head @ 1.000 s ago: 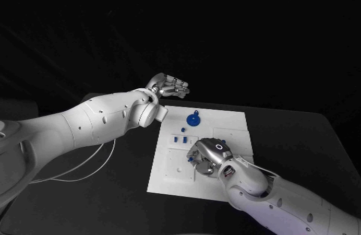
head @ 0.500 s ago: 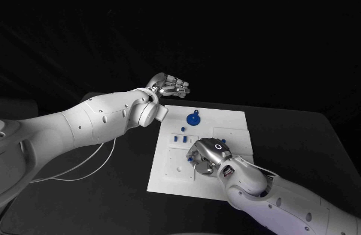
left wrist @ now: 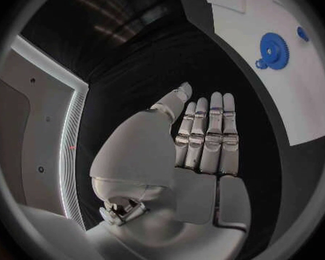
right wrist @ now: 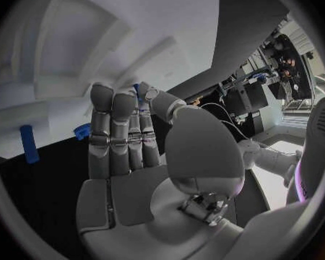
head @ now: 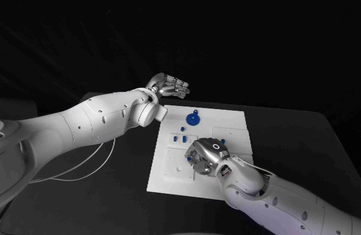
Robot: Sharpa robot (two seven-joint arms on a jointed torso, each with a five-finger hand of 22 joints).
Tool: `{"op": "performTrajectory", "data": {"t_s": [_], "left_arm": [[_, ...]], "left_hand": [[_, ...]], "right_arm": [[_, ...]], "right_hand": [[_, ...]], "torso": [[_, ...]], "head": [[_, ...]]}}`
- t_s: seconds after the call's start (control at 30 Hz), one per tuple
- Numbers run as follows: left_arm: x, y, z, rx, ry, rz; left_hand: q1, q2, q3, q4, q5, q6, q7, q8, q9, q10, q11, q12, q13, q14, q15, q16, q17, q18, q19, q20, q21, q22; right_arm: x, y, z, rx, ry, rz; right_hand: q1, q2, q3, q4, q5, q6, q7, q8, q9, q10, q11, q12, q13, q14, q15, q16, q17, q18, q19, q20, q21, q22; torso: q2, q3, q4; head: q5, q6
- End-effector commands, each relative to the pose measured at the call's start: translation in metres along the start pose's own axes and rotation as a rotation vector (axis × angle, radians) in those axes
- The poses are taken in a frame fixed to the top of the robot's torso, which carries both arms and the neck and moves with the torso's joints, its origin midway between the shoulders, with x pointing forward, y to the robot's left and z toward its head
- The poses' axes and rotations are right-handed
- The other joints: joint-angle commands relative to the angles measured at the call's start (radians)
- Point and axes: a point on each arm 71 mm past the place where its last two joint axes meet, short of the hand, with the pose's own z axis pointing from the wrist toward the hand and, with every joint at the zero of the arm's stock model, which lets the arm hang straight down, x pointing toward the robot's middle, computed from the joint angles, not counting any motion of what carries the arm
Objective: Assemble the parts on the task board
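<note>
**Mia:** Where is the right hand (head: 207, 155)?

**Ben:** It is low over the middle of the white board (head: 233, 121). In its own wrist picture the fingers are bent and close together. A bit of blue shows at the fingertips (right wrist: 137, 95). It might be pinching a small blue piece, but I cannot tell.

**Mia:** And the left hand (head: 170, 85)?

**Ben:** It is up past the board's far left corner, over the black table (head: 316, 141). It is flat and holds nothing.

**Mia:** Where are the blue pieces?

**Ben:** A round blue gear (head: 194, 120) lies near the far edge of the board. Some little blue pegs (head: 179, 138) sit near the left edge, just beside the right hand. There is one more blue bit (head: 224, 140) on the hand's other side.

**Mia:** How should it do this step well?

**Ben:** I think it should go slowly, line the piece up over its hole, and push straight down. It should not bump the pegs.

**Mia:** What can't we see?

**Ben:** The hand covers the spot under it. So the hole is hidden, and the pegs are too tiny to see well.
</note>
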Motion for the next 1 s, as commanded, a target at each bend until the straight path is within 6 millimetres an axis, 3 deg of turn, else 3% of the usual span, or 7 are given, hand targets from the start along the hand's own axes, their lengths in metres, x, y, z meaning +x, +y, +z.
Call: {"op": "performTrajectory", "data": {"t_s": [0.03, 0.23, 0.5, 0.7, 1.0], "left_arm": [[0.0027, -0.0010, 0.0005, 0.002, 0.019, -0.007], [0.0023, -0.0008, 0.0003, 0.001, 0.019, -0.006], [0.0013, -0.0004, 0.0001, 0.000, 0.018, -0.006], [-0.0002, 0.0001, -0.0004, -0.002, 0.016, -0.005], [-0.0050, 0.0018, -0.0017, -0.006, 0.007, -0.002]], "left_hand": [[-0.007, 0.005, 0.000, 0.006, -0.003, -0.007, 0.002, -0.001, 0.001, -0.006, -0.001, -0.001, 0.000, -0.007, -0.002, -0.003, 0.001, -0.007, 0.002, 0.007, -0.003, -0.001], [-0.008, 0.005, -0.001, 0.007, -0.004, -0.007, 0.002, -0.001, 0.001, -0.006, -0.001, -0.002, 0.000, -0.008, -0.002, -0.003, 0.001, -0.008, 0.003, 0.008, -0.003, -0.008], [-0.008, 0.005, -0.001, 0.007, -0.004, -0.007, 0.002, -0.001, 0.001, -0.006, -0.001, -0.002, 0.000, -0.008, -0.002, -0.003, 0.001, -0.008, 0.003, 0.008, -0.003, -0.008], [-0.008, 0.005, -0.001, 0.007, -0.004, -0.007, 0.002, -0.001, 0.001, -0.006, -0.001, -0.002, 0.000, -0.008, -0.002, -0.003, 0.001, -0.008, 0.003, 0.008, -0.003, -0.008], [-0.008, 0.005, -0.001, 0.007, -0.004, -0.007, 0.002, -0.001, 0.001, -0.006, -0.001, -0.002, 0.000, -0.008, -0.002, -0.003, 0.001, -0.008, 0.003, 0.008, -0.003, -0.008]], "right_arm": [[0.0056, -0.0020, -0.0006, 0.013, 0.038, -0.011], [0.0062, -0.0024, -0.0001, 0.004, 0.047, 0.007], [0.0072, -0.0032, -0.0004, -0.001, 0.068, 0.010], [0.0060, -0.0021, -0.0010, -0.010, 0.063, 0.016], [-0.0021, -0.0030, -0.0052, -0.011, -0.005, 0.038]], "right_hand": [[0.001, 0.012, 0.004, 0.010, 0.005, -0.013, 0.009, 0.003, -0.001, -0.021, 0.005, 0.002, 0.000, -0.001, 0.005, -0.007, 0.000, 0.017, 0.034, 0.001, -0.007, -0.002], [-0.003, 0.000, 0.024, 0.016, 0.031, -0.074, 0.027, 0.002, -0.018, -0.089, 0.029, 0.001, -0.002, -0.009, 0.020, -0.005, -0.002, 0.022, 0.025, 0.013, -0.037, -0.003], [0.001, -0.044, -0.011, -0.001, 0.093, -0.119, 0.039, 0.003, -0.021, -0.156, 0.050, 0.001, -0.004, -0.016, 0.033, -0.002, -0.012, 0.043, 0.021, 0.027, -0.070, -0.008], [-0.004, -0.060, -0.067, -0.012, 0.111, -0.132, 0.039, 0.003, -0.022, -0.232, 0.068, 0.002, -0.004, -0.020, 0.046, -0.001, -0.024, 0.055, 0.022, 0.041, -0.084, -0.016], [0.020, -0.060, -0.148, -0.020, 0.108, -0.189, 0.031, 0.003, -0.025, -0.288, 0.081, 0.002, -0.004, -0.020, 0.057, 0.003, -0.046, 0.076, 0.034, 0.055, -0.104, -0.041]], "torso": [[0.000, -0.0006, -0.0006], [0.000, 0.0003, -0.0010], [0.000, 0.0010, -0.0011], [0.000, 0.0009, -0.0010], [0.000, 0.0009, -0.0013]], "head": [[0.001, -0.001], [0.001, -0.001], [0.000, -0.003], [-0.001, -0.002], [-0.005, 0.001]]}}
